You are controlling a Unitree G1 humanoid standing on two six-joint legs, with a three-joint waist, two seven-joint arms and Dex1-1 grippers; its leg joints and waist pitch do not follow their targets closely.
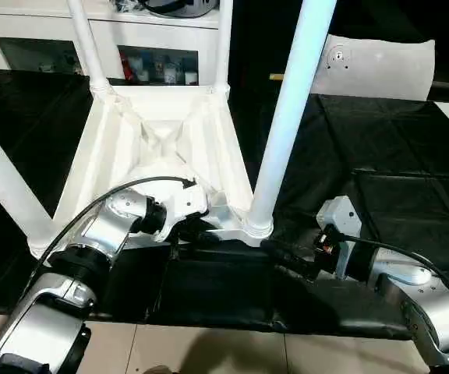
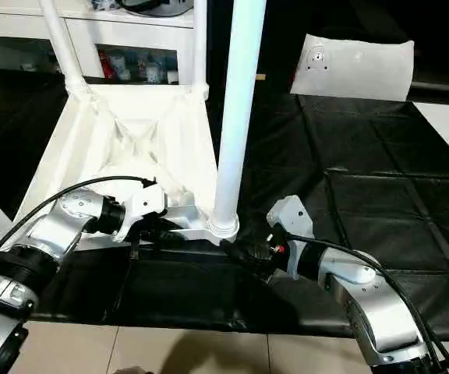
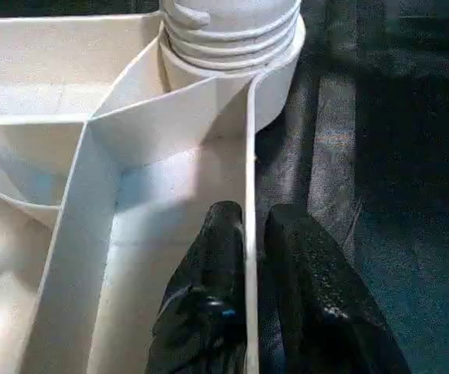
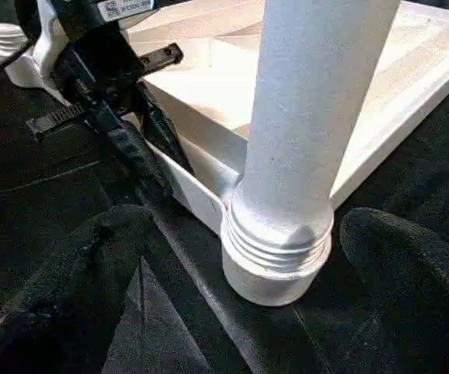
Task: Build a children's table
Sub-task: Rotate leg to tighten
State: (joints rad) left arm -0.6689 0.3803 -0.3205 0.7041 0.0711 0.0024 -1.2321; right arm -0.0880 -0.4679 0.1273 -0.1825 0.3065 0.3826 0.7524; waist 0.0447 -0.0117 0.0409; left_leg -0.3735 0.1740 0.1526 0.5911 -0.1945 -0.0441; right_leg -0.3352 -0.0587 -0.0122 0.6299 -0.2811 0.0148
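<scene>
Table top (image 1: 162, 148) lies upside down on black-covered surface (image 1: 380, 156), legs up. Left pincer (image 3: 252, 257) pinches its rim, steadying it. Right pincer (image 4: 232, 257) spread around near-corner leg (image 1: 291, 109), likely seating it.

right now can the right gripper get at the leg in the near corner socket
Probably yes: the right gripper is open, a finger either side of the leg just above its corner socket, with bare black mat between them and nothing in the way.

The white children's table (image 1: 162, 148) lies upside down, ribbed underside up, four legs standing in corner sockets.
</scene>
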